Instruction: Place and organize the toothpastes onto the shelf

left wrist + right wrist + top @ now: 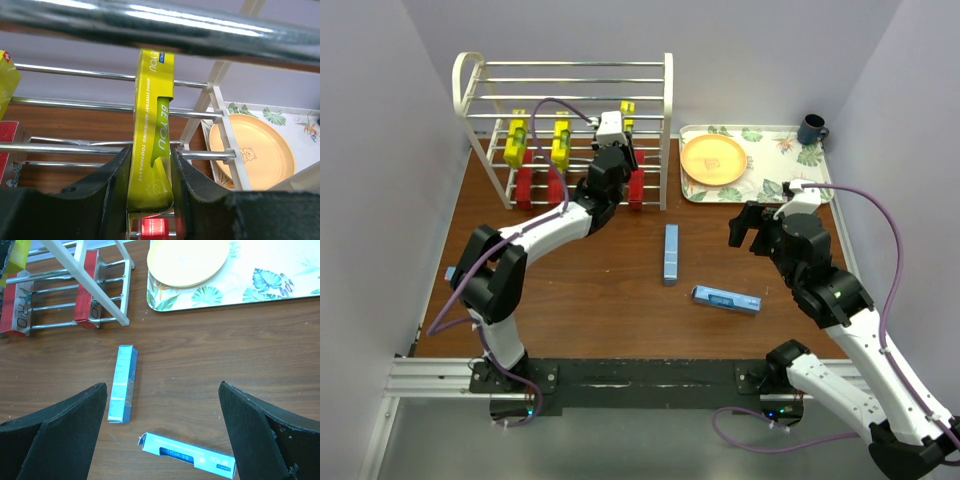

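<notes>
Up at the upper left of the overhead view, the shelf point(668, 100) stands on the worktop point(610, 290), and I have the left end effector point(151, 160) reaching into its right end. It is clamped on a yellow toothpaste carton point(152, 100). In the left wrist view the carton stands upright between the two black fingers point(115, 185), its lower part pinched and its upper part rising in front of the shelf's middle bars. A second yellow carton point(517, 143) and a third yellow carton point(561, 145) stand on the middle tier further left, well apart from the held one. Red cartons point(524, 187) sit on the bottom tier below them.

At centre right of the overhead view, the right end effector point(162, 390) hangs over the worktop with its jaws spread wide and nothing between them. In its wrist view one blue carton point(123, 383) lies flat just beside the left finger, pointing toward the shelf. Another blue carton point(187, 456) lies crosswise at the bottom edge, between the fingers. I see neither one touched. Beyond, at the upper right, a floral tray point(770, 150) carries an orange plate point(714, 160) and a dark blue mug point(812, 129).
</notes>
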You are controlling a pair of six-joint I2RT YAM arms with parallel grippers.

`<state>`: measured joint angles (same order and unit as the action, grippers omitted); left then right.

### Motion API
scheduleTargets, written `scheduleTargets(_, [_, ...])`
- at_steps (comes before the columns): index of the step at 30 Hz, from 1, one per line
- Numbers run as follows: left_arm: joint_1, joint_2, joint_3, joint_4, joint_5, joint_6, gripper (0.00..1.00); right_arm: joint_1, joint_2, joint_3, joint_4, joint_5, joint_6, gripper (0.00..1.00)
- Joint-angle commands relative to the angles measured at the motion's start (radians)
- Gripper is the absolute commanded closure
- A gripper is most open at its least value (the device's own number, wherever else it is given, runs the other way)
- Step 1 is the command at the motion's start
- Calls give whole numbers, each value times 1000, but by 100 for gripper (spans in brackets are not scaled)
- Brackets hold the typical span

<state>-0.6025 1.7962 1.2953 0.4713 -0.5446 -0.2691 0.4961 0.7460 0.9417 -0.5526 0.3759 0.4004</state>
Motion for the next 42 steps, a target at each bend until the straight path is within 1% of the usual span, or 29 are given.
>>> scheduleTargets(1, [7,0,32,102,-32,31,66,-4,0,0,28,4,-11,2])
scheduleTargets(3, [7,9,35,93,-32,33,63,-4,0,2,26,4,-11,2])
scheduleTargets(8, [9,34,47,66,-29,30,60,-4,0,-3,28,3,-9,2])
scheduleTargets(11, [7,38,53,56,-23,27,56,-4,0,-3,25,1,-8,2])
scheduleTargets(12, [7,38,55,53,-20,22,53,-4,-2,-3,26,1,-8,2])
scheduleTargets(17, [7,23,53,38,-8,7,46,-2,4,-3,25,3,-8,2])
scheduleTargets(23, [7,-23,47,13,0,-13,35,-4,10,-1,29,-6,-5,2])
scheduleTargets(27, [7,-63,33,3,6,-12,25,-4,15,-1,29,-11,-2,2])
scheduleTargets(30, [7,-93,24,-6,14,-9,21,-4,21,0,33,-19,3,2])
scheduleTargets(35, [7,-149,13,-40,23,-10,16,-4,30,9,36,-29,9,2])
scheduleTargets(39, [9,-213,-14,-95,35,-15,16,-4,36,14,39,-32,8,2])
scheduleTargets(42, [7,-290,-66,-124,44,-2,15,-2,38,14,43,-38,0,2])
